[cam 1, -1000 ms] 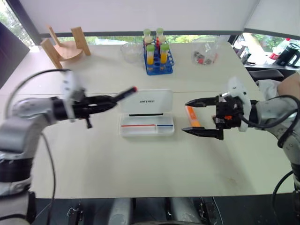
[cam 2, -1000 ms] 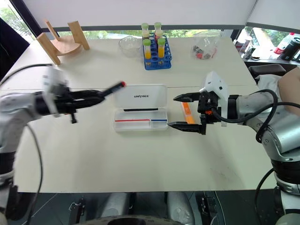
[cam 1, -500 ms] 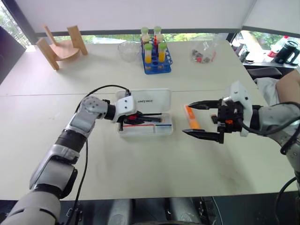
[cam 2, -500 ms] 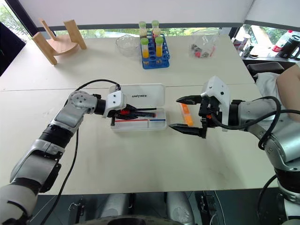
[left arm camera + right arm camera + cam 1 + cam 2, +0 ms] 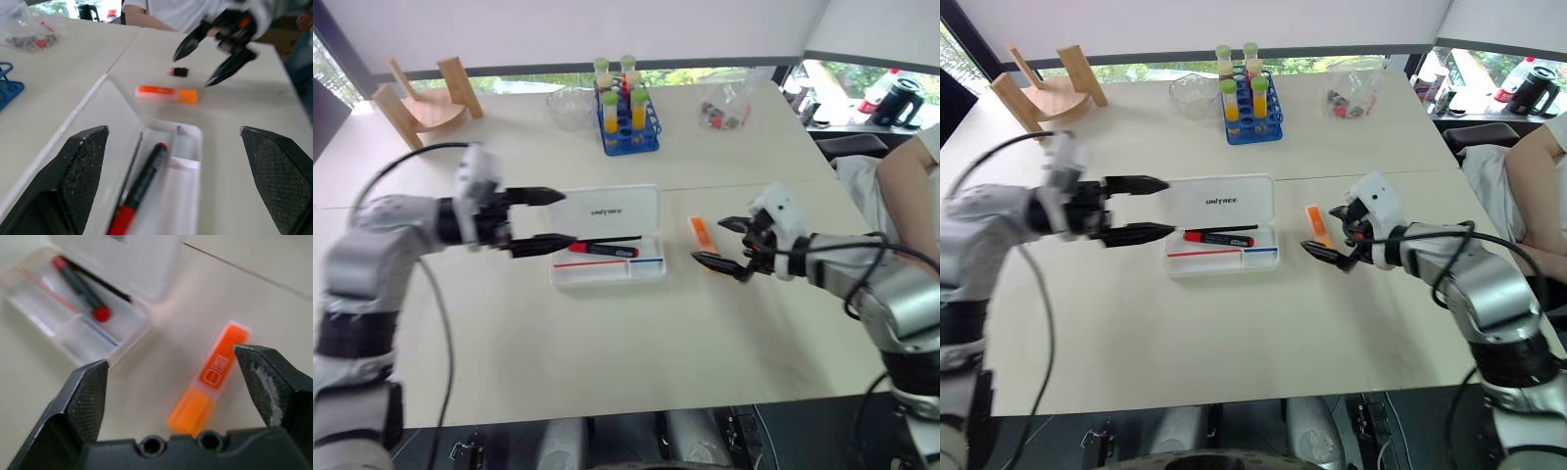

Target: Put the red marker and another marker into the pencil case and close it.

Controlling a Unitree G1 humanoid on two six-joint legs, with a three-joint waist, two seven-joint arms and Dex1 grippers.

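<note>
Table (image 5: pixel 607 372): white, carries all items. Far edge holds a wooden stand (image 5: pixel 419 98) at the far-left corner, a blue tube rack (image 5: pixel 625 117) mid-edge, a clear bowl (image 5: pixel 568 106) beside the rack, and a plastic bag (image 5: pixel 726 110) toward the far-right corner. None of these belong to the task.

Pencil case (image 5: pixel 607 269): at table centre, lid (image 5: pixel 607 210) open and lying back toward the far edge. Tray faces up, with thin red and blue stripes along its near wall.

Red marker (image 5: pixel 602 250): inside the case tray, lying lengthwise, parallel to the case's long side. Judgement: 1st item placed; 2nd item and lid closing not yet done.

Left gripper (image 5: pixel 548 217): jaws wide, empty, hanging just off the case's left end, pointing across toward the right side of the table.

Right gripper (image 5: pixel 1332 235): jaws wide, empty, low over the table on the case's right side.

Orange highlighter (image 5: pixel 1316 224): flat on the table between the case's right end and the right gripper, apart from the case, not touched by either finger.

Key relation: in the right wrist view the highlighter (image 5: pixel 212 379) lies just ahead of the right gripper, between the two fingers but nearer one fingertip. Its long axis runs roughly near-to-far on the table, approx. along the gripper's pointing line, so the jaws would close across its width. Right arm is clearly nearer; left arm is beyond the case. Judgement: pick calls for a short drop and forward ease, w/ slight centring so the marker sits midway.
</note>
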